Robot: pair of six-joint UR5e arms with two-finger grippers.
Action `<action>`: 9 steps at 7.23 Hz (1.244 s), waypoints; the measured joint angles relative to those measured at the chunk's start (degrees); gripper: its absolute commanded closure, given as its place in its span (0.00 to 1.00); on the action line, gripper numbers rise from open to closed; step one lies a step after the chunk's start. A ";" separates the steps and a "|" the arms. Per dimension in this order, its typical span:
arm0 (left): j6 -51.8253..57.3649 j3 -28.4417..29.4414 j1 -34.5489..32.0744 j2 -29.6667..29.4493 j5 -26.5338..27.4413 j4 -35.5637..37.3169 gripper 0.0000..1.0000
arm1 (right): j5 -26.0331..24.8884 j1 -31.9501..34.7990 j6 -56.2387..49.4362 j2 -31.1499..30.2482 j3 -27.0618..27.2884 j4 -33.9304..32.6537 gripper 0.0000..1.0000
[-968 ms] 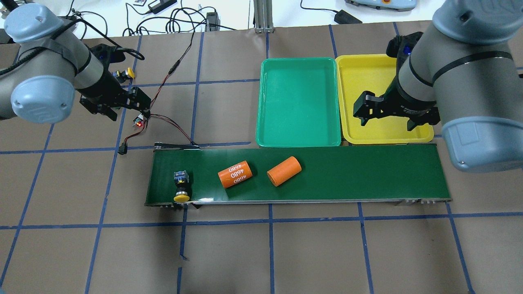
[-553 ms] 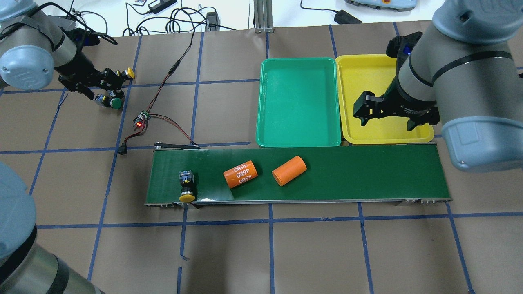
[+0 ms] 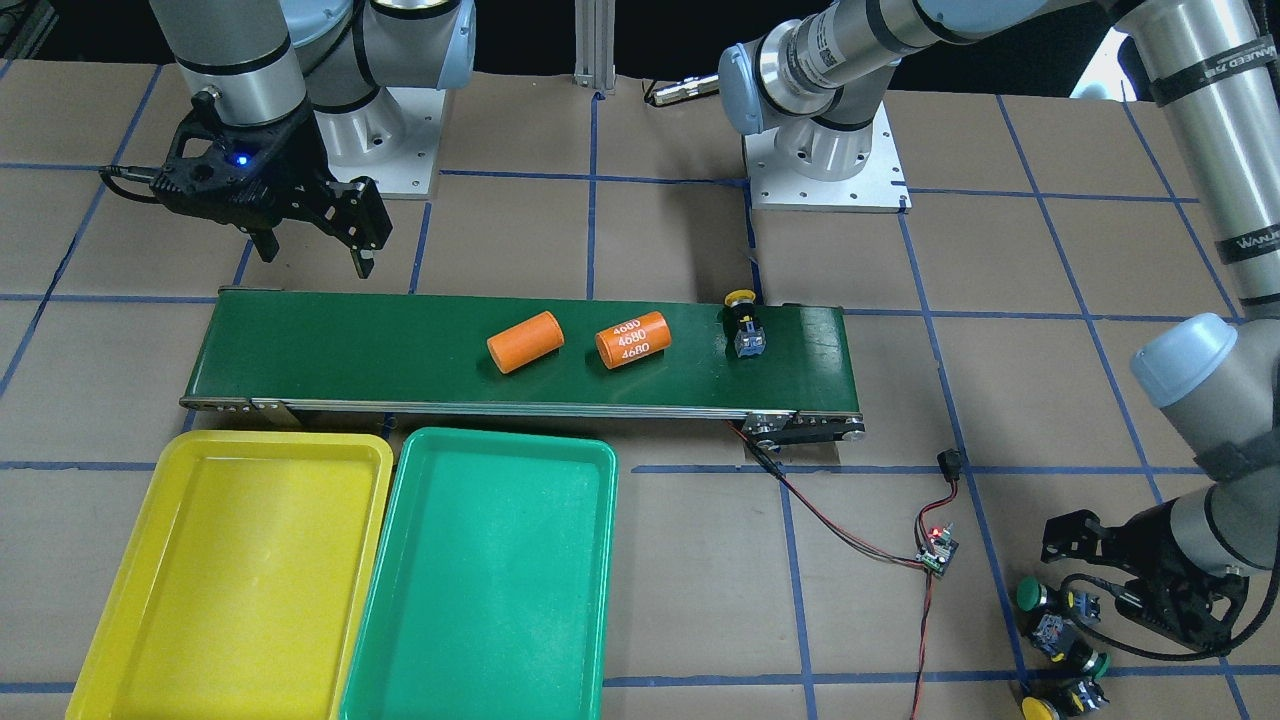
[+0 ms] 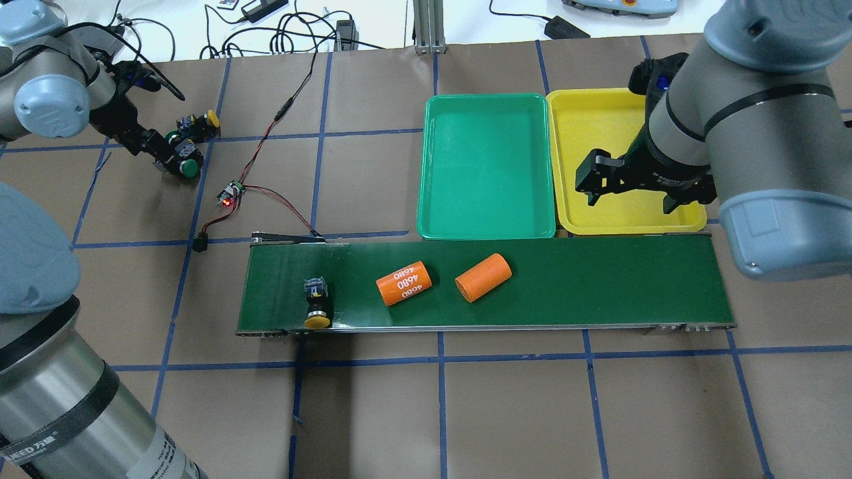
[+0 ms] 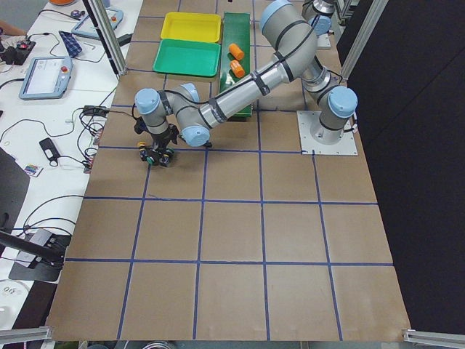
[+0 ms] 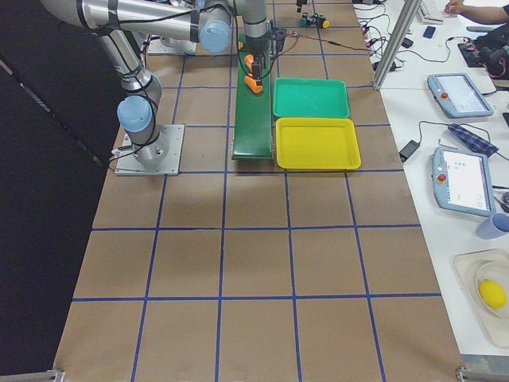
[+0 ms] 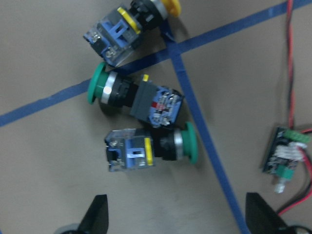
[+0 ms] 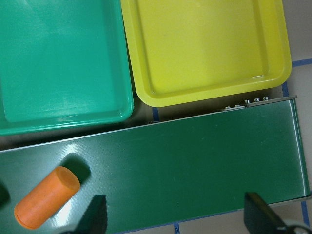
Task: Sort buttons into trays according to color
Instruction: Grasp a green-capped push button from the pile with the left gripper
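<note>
One yellow button lies on its side at the left end of the conveyor belt. Two green buttons and another yellow button lie clustered on the table at the far left. My left gripper hovers open just over this cluster, its fingertips wide apart with nothing between them. My right gripper hangs open and empty over the right part of the belt. The green tray sits beside the yellow one. Neither tray holds anything.
Two orange cylinders, one printed "4680", lie mid-belt. A small circuit board with red and black wires lies between the button cluster and the belt. Cables run along the back edge.
My left arm swung back and left, from over the circuit board to over the button cluster. The belt carried the yellow button and both cylinders rightward. The right arm stayed still.
</note>
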 measured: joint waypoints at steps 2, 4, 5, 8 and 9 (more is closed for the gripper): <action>1.78 0.46 0.02 -2.54 -0.98 0.28 0.00 | -0.02 0.00 0.05 0.07 0.13 0.03 0.00; 1.16 1.19 0.02 -3.22 -2.50 -0.20 0.00 | -0.10 -0.01 0.19 0.01 0.52 -0.10 0.00; 0.02 1.58 0.02 -3.45 -2.71 -0.44 0.00 | -0.14 -0.05 0.23 0.01 0.60 -0.25 0.00; -5.50 1.83 -0.12 -4.25 -3.12 -0.84 0.51 | -0.68 -0.08 0.20 0.08 0.71 -0.25 0.00; -8.23 1.82 -0.54 -4.24 -3.03 -0.87 0.95 | -1.42 -0.16 0.16 0.26 0.78 -0.22 0.00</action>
